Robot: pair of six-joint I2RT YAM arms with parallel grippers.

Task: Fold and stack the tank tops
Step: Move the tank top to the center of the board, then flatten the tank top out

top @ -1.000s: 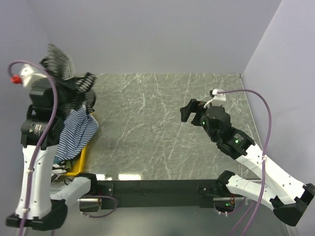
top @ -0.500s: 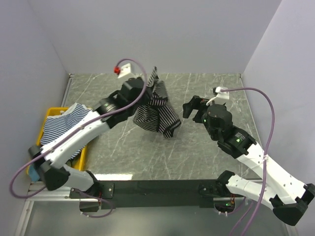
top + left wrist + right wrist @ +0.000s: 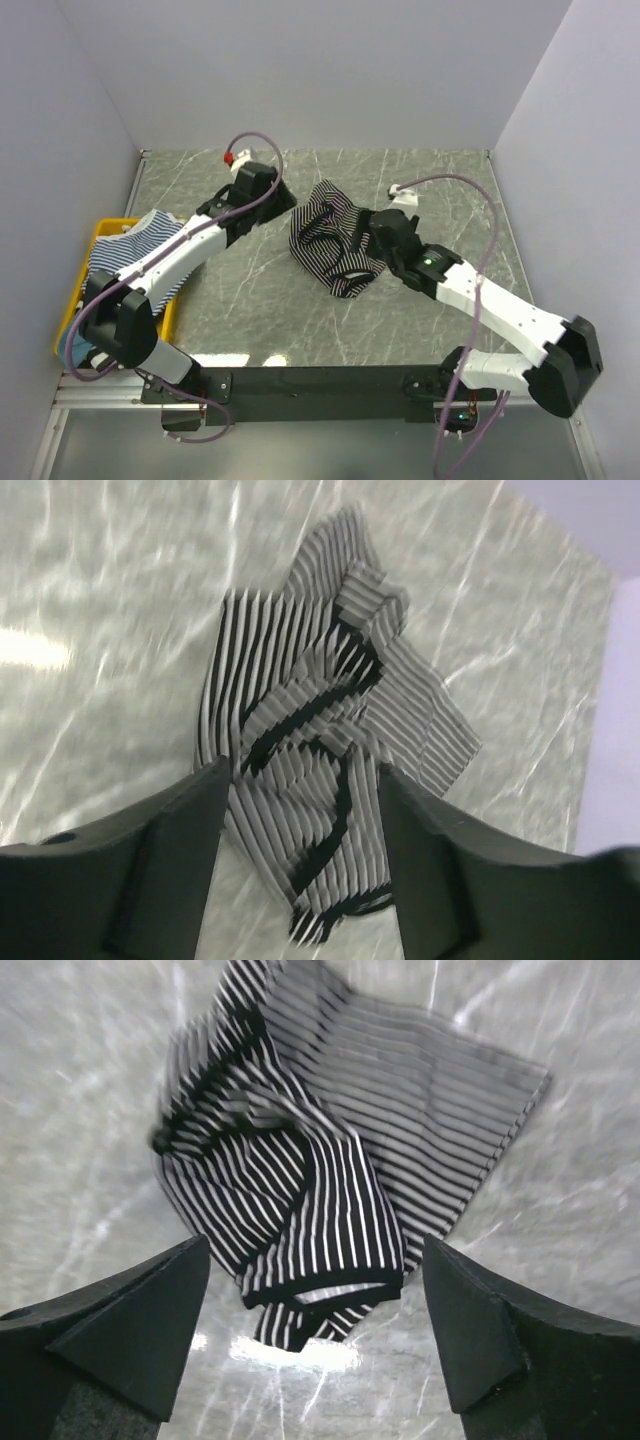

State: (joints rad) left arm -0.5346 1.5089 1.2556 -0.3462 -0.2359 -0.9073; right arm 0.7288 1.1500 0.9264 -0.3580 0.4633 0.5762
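The left arm [image 3: 190,250] was stretched forward and inward, and the left gripper [image 3: 300,780] was held with its jaws spread wide, nothing clasped. The right arm [image 3: 480,300] was bent inward and low, and the right gripper [image 3: 315,1250] was likewise parted and empty.

A grey-green marbled tabletop [image 3: 250,300] spans the view; a yellow plastic bin [image 3: 110,225] sits at its left edge; pale lavender walls [image 3: 320,70] enclose it.

The yellow bin [image 3: 103,228] is largely covered by the blue-striped top [image 3: 140,232]; the black-and-white top [image 3: 325,250] is blurred in the left wrist view, its sides mostly in plain view
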